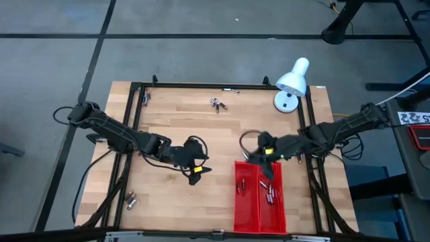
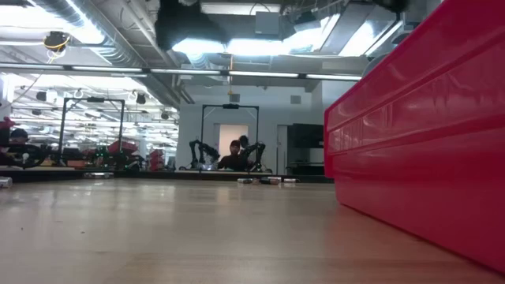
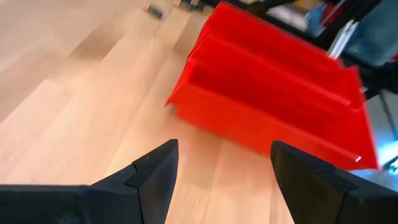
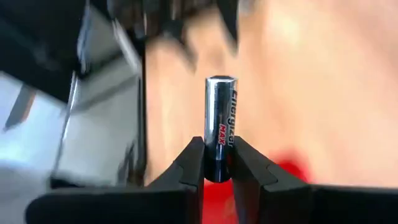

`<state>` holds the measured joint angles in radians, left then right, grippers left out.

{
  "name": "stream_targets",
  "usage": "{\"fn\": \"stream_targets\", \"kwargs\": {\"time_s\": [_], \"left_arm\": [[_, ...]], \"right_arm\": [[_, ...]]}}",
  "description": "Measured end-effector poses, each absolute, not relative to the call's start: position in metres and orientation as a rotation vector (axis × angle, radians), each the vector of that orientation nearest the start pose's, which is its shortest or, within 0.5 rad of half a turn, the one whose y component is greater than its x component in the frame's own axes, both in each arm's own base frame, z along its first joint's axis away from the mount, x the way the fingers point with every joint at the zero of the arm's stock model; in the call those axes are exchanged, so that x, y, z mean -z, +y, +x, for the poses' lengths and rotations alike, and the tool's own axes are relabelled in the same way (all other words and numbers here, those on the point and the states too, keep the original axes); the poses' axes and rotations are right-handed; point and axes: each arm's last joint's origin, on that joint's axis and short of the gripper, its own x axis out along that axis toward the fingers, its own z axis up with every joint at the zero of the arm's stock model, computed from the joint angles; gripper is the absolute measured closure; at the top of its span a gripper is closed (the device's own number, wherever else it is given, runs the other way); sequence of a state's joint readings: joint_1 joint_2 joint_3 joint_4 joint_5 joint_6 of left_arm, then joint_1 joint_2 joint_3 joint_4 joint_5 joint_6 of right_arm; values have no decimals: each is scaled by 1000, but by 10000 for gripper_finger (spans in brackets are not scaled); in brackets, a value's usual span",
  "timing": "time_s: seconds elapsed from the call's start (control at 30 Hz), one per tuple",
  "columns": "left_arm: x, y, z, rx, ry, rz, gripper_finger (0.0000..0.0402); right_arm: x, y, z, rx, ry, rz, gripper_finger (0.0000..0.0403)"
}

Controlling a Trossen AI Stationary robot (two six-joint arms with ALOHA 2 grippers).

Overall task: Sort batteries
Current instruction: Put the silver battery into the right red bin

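Pinching 1 Energizer battery [image 4: 220,129] low on its barrel, my right claw [image 4: 217,168] carries it above the red tray [image 1: 239,208], where several cells [image 1: 269,193] already lie. I judge it light, rigid and slick-skinned, so a grip across the middle suits it. My left claw [image 3: 221,174] hangs spread and empty near the tray. More batteries [image 1: 217,103] sit on the wooden surface [image 1: 188,121].

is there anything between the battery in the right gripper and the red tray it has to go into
Nothing visible. The right gripper is shut on a battery and hangs over the far end of the red tray, with no object between them. The left gripper is open beside the tray, apart from it.
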<state>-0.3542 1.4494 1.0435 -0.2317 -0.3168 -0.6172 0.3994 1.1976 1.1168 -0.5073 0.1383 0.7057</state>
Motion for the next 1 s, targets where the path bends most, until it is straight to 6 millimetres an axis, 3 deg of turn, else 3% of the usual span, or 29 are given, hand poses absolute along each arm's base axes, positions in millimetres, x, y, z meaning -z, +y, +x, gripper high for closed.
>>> {"fn": "stream_targets", "kwargs": {"time_s": [0.23,0.37,0.53,0.77,1.0], "left_arm": [[-262,-99,293,-171,649,-366,157],[-262,-95,294,-174,647,-346,157],[-262,-86,297,-189,644,-316,157],[-263,-76,300,-194,646,-304,157],[-263,-73,301,-197,644,-308,157]], "right_arm": [[-313,133,201,-70,1005,664,355],[-304,154,190,-40,1090,677,355],[-284,170,192,32,1157,599,355],[-244,176,198,141,1321,454,355],[-214,162,193,213,1384,420,353]]}}
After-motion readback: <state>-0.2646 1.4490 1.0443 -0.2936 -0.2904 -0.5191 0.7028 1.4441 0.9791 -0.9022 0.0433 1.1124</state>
